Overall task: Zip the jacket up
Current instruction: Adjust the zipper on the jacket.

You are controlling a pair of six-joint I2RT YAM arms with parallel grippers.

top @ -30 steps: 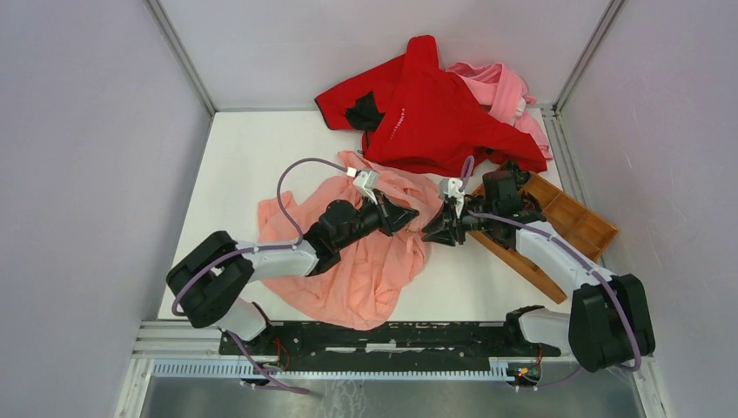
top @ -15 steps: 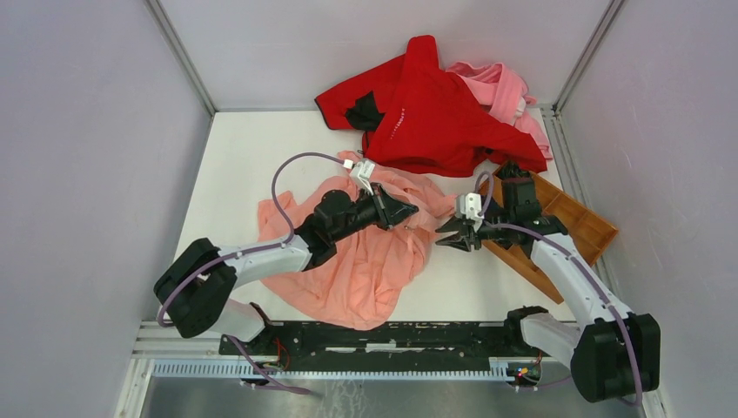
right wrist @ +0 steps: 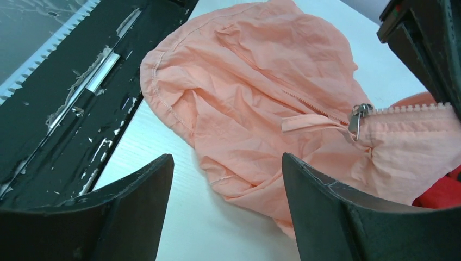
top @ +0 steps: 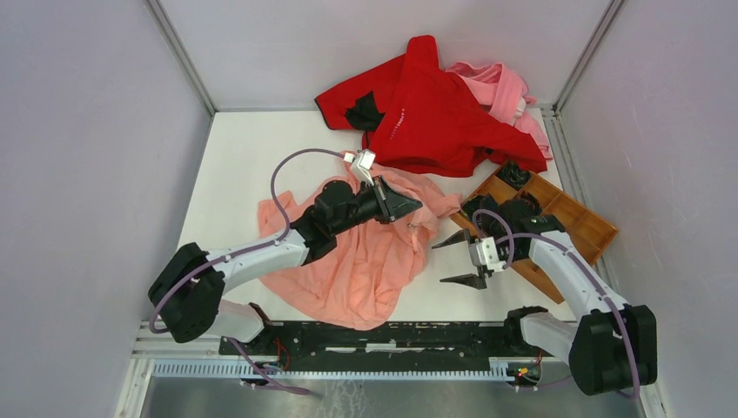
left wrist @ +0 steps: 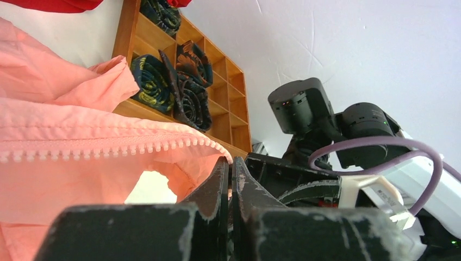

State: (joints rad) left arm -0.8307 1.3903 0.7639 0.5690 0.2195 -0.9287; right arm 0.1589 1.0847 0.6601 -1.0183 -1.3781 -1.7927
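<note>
Just left of the tray (top: pixel 557 228), the jacket (top: pixel 365 261) lay crumpled on the table (top: pixel 252 165), its zip only partly run. The left gripper (top: pixel 416 207) was clenched on the top end of one tooth row (left wrist: pixel 108 147), at the jacket's edge nearest the tray. The right gripper (top: pixel 454 259) hung released and empty between jacket and tray, touching neither, with the slider (right wrist: pixel 356 117) ahead of its spread jaws.

That pinch looked shallow, with only a thin hem between the tips, so a pull on the slider could probably drag the cloth free. The slider was small and ringed by loose folds. Jaws shutting a little off might take fabric instead, or feed it into the teeth and jam them. Only one row seemed held taut, so the other could bunch. The right arm reached across the tray and might knock it.

The table was plain white and smooth, giving thin cloth little grip. Beyond the tray, a red garment (top: pixel 426 113) and a pink garment (top: pixel 505 87) were heaped together. Bare grey walls (top: pixel 87 131) closed three sides.
</note>
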